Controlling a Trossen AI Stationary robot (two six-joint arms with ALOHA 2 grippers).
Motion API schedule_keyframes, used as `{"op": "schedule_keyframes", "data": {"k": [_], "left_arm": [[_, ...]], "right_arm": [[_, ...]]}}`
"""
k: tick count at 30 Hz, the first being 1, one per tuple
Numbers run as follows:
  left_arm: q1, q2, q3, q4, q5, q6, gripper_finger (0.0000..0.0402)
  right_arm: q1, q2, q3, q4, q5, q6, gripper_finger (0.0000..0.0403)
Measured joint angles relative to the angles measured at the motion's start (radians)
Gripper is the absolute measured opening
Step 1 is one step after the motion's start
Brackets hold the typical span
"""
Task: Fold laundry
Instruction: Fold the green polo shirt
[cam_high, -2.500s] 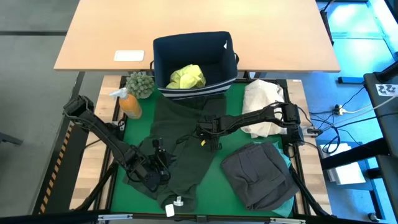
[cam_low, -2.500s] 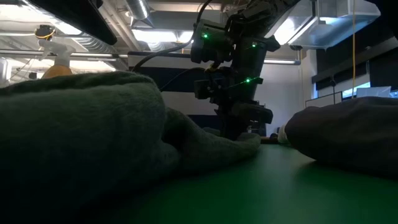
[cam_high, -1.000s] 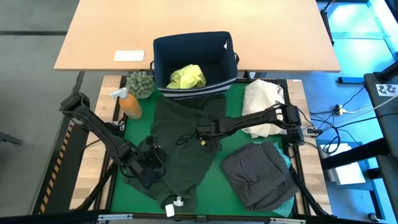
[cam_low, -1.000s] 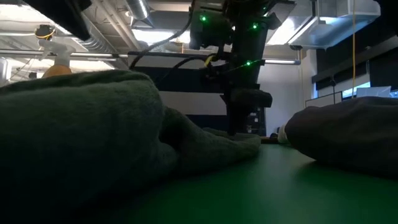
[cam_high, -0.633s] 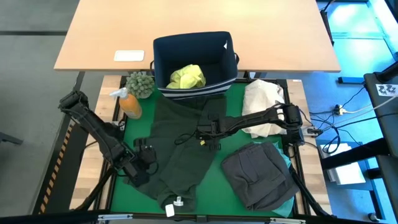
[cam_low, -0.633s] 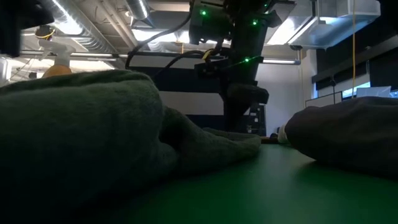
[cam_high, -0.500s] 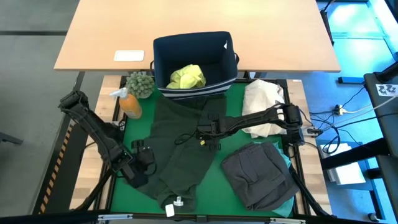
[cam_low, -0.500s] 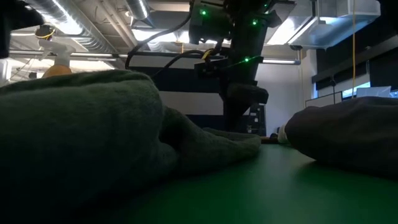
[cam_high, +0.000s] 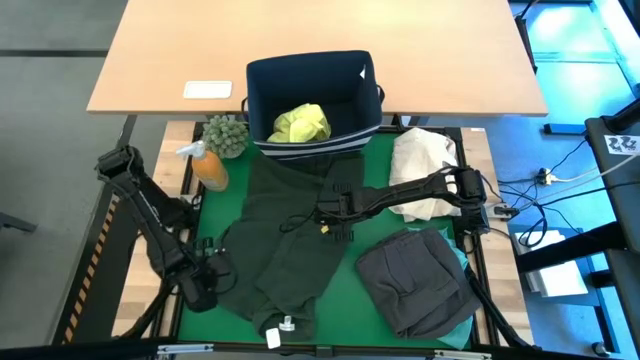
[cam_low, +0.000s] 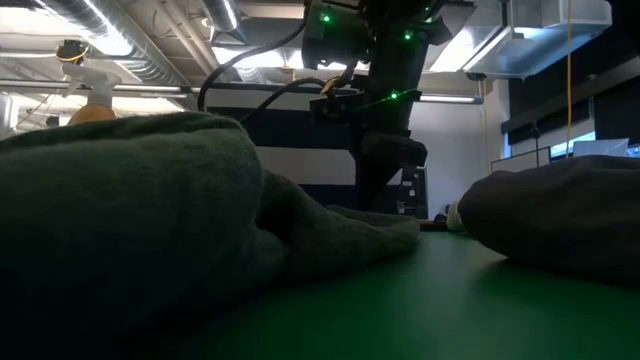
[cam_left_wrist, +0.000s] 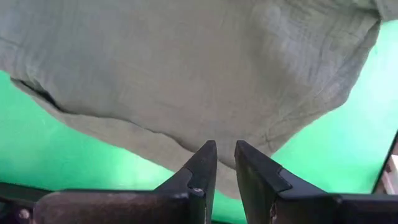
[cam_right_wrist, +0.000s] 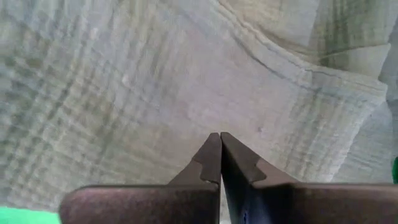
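Green matting covers the bench on which I work, with a pale wooden desk beyond it.

1. Left claw: I see it at the near-left edge of the dark olive-black cloth garment. In the left wrist view the two dark fingers stand almost together with a thin gap between them, and nothing sits in that gap. The garment's hem lies just ahead of the fingertips, flat on the matting.

2. Right claw: I see it resting over the middle of the same olive-black garment, toward its right side. In the right wrist view the fingers are pressed fully together with their tips at the crinkled fabric; I cannot tell whether a fold is pinched between them.

3. Surroundings relative to the right claw:
- Navy fabric bin with a striped base: beyond the claw, at the far edge of the matting, holding a bright yellow-green shirt.
- Cream-beige cloth bundle: just beside the right arm, on its outer side.
- Charcoal grey folded garment: nearer than the claw and to its right, lying on a turquoise cloth whose edge shows beside it.

4. Surroundings relative to the left claw:
- Orange spray bottle and small green plant: well beyond the claw, at the far-left corner.
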Motion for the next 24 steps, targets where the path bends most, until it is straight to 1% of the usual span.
{"op": "schedule_keyframes", "data": {"k": [4,5,11,15,18,21,24], "left_arm": [[-0.059,0.0,-0.02,0.042,-0.132,-0.089,0.0055],[-0.07,0.0,-0.028,0.063,-0.147,-0.1,0.0055],[-0.132,0.0,-0.059,0.149,-0.119,-0.144,0.0055],[-0.169,0.0,-0.071,0.148,-0.117,-0.15,0.0055],[-0.179,0.0,-0.093,0.149,-0.076,-0.15,0.0057],[-0.178,0.0,-0.122,0.15,-0.036,-0.153,0.0072],[-0.169,0.002,-0.154,0.185,-0.024,-0.152,0.0102]], "right_arm": [[0.0,-0.013,-0.001,0.004,0.0,0.001,0.0005],[0.0,-0.017,-0.001,0.005,0.0,0.004,0.0005],[0.014,-0.034,-0.001,0.011,0.007,0.022,0.0005],[0.022,-0.036,-0.001,0.022,-0.001,0.022,0.0005],[0.027,-0.036,-0.001,0.022,-0.008,0.022,0.0005],[0.03,-0.036,-0.001,0.022,-0.009,0.022,0.0005],[0.034,-0.036,-0.001,0.023,-0.009,0.022,0.0005]]}}
